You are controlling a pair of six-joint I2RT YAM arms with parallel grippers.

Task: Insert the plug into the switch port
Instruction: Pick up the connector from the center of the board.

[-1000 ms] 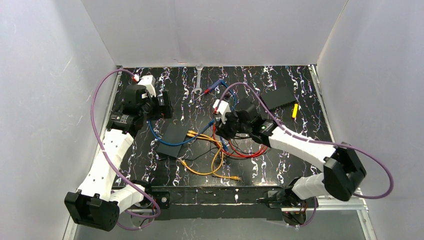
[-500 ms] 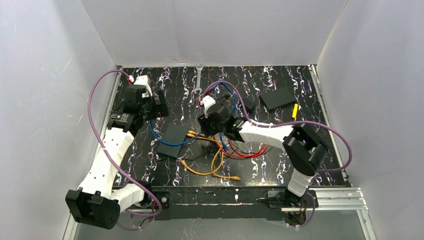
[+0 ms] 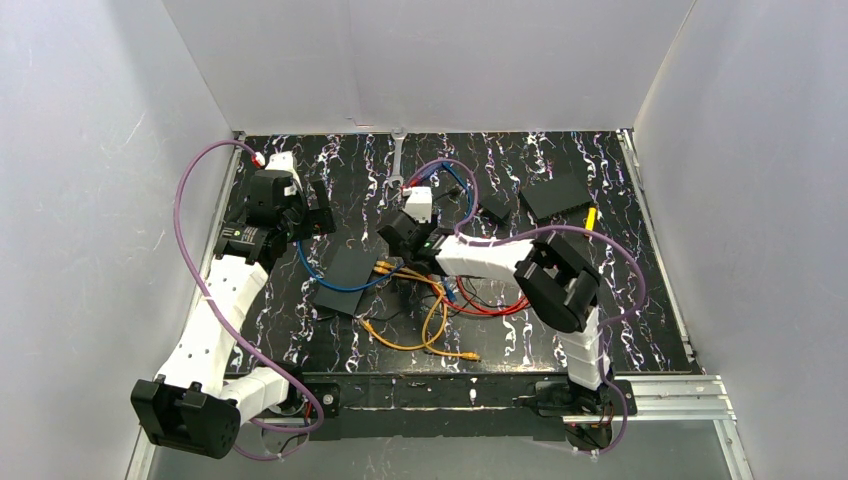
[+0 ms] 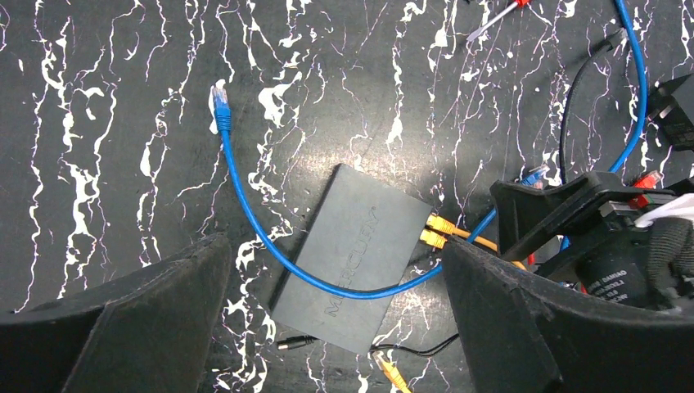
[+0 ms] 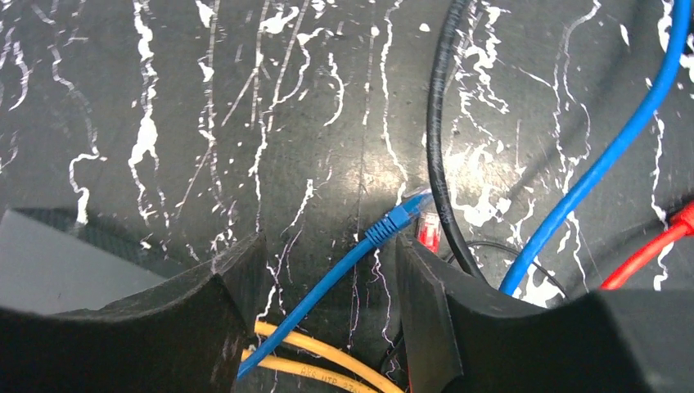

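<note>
From above, the switch (image 3: pixel 345 278) lies beside tangled wires (image 3: pixel 440 310). Left wrist view: the left gripper (image 4: pixel 331 254) hangs wide open over the switch. Right wrist view: the right gripper (image 5: pixel 327 254) is open and empty, a blue plug (image 5: pixel 401 214) just ahead.

Item one: switch (image 4: pixel 352 258). Flat matte-black rectangular box with embossed lettering on the top face. It lies flat on the table (image 4: pixel 123 164), set diagonally in the left wrist view. The socket edge faces right, and two sockets are taken by yellow plugs (image 4: pixel 434 231).

Item two: plug (image 5: pixel 399 216). Blue, with a clear tip, on a blue cable (image 5: pixel 311 303). It lies loose on the table, in no socket and clear of the switch. It appears to rest flat, but the latch side cannot be made out.
</note>
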